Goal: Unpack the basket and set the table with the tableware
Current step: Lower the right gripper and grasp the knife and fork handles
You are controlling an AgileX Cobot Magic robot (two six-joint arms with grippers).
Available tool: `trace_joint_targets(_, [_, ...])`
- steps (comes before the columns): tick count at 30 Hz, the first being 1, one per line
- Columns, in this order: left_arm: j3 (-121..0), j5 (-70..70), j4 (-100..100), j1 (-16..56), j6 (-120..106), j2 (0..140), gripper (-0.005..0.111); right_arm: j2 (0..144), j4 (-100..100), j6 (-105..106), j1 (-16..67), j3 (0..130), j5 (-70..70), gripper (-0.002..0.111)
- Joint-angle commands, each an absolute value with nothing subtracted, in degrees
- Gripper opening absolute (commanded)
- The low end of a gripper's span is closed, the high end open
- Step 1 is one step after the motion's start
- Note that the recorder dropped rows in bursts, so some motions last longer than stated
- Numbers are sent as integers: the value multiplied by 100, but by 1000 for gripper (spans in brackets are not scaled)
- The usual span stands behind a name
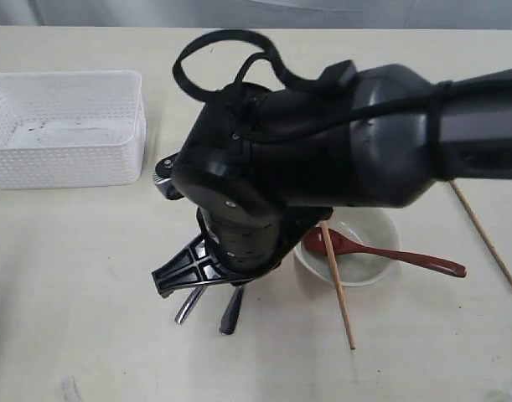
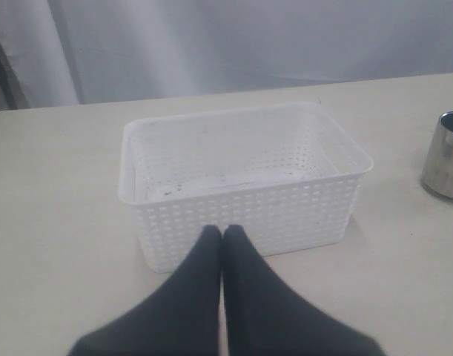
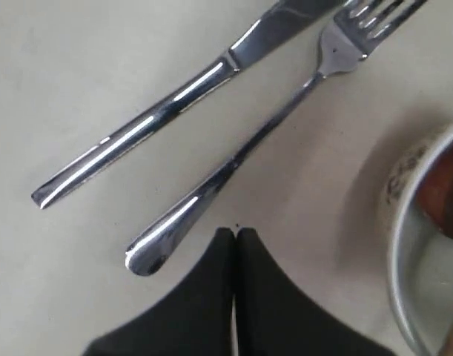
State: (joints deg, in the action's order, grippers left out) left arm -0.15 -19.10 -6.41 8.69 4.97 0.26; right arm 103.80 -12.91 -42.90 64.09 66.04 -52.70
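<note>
Pale beige desk (image 1: 71,335), grey drape at the back. White basket (image 1: 67,126) sits at 10 o'clock in the exterior view & looks emptied, w/ the tableware laid out toward the middle: knife (image 3: 137,130) and fork (image 3: 233,159) side by side, cream bowl (image 1: 369,226) at 3 o'clock from them w/ the red-brown spoon (image 1: 406,258) resting in it, handle overhanging the rim. Right hand (image 3: 235,233) hangs just beside the fork's handle end, fingers pressed together, holding nothing. Left hand (image 2: 222,230) is likewise closed & empty, raised well short of the basket. Main risk, imo: once the right hand is lower, any sideways drift could nudge the fork into the knife & skew both, and a swing toward 3 o'clock could clip the bowl rim, tipping the spoon out. One chopstick (image 1: 337,280) crosses the bowl's edge (touching or not, can't tell), so a bumped bowl may send it rolling. The second chopstick (image 1: 483,237) lies well apart, further toward 3 o'clock. Left hand, if lowered and pushed far enough fwd, could slide the light basket. Steel cup (image 2: 447,154) stands near it.
</note>
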Motion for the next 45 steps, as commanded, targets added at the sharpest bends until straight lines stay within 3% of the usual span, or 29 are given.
trace_joint_targets(1, [0, -1868, -578, 854, 488, 0, 0, 10654, -1411, -4461, 6390, 6691, -5060, 0])
trace_joint_targets(12, [0, -1868, -578, 854, 488, 0, 0, 11084, -1365, -4503, 6191, 7286, -5307, 0])
trace_joint_targets(14, [0, -1868, -578, 854, 488, 0, 0, 11094, -1324, -4503, 6112, 7312, -5321, 6])
trace_joint_targets(18, [0, -1868, -578, 854, 488, 0, 0, 11108, -1048, -4503, 6006, 7315, -5238, 30])
trace_joint_targets(22, [0, -1868, -578, 854, 488, 0, 0, 11220, -807, -4501, 5942, 7325, -5120, 42])
trace_joint_targets(45, [0, -1868, -622, 854, 488, 0, 0, 11789, 52, -4418, 5826, 7325, -4467, 42])
